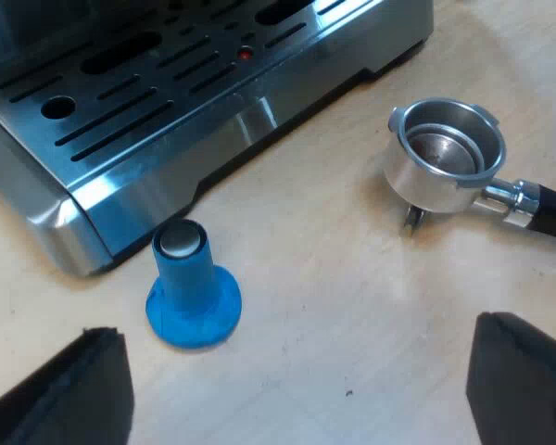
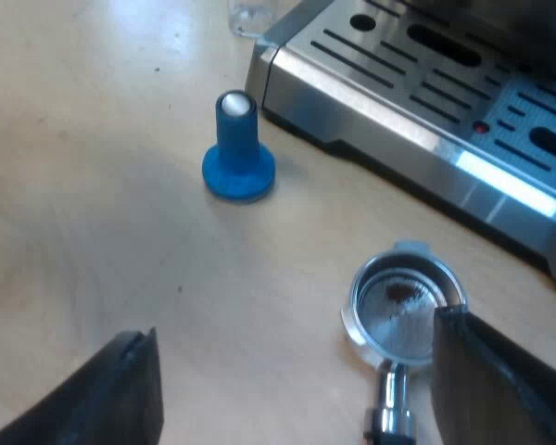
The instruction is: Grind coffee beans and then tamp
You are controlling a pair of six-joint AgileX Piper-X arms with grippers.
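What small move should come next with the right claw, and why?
Probably lower the right claw onto the handle of the metal holder. The holder lies loose on the table by the espresso machine, its basket holding only a brown trace, so grinding comes first; the blue tamper can wait. The claw is open, over the handle.

The machine (image 1: 167, 139) stood like a big wall along one side of the counter (image 1: 352, 306). The tamper (image 1: 193, 287) stood upright just beside the machine's corner, with little room between them. A glass (image 2: 250, 14) stood near that corner too, past the tamper. The holder (image 1: 445, 153) lay near the machine's front, well apart from the tamper, and its handle stuck out away from the machine. Between the tamper and the holder the counter was bare and wide. The left end effector (image 1: 292, 389) hung over that bare patch with its fingers far apart. One finger of the right end effector (image 2: 296, 389) was over the holder's edge.
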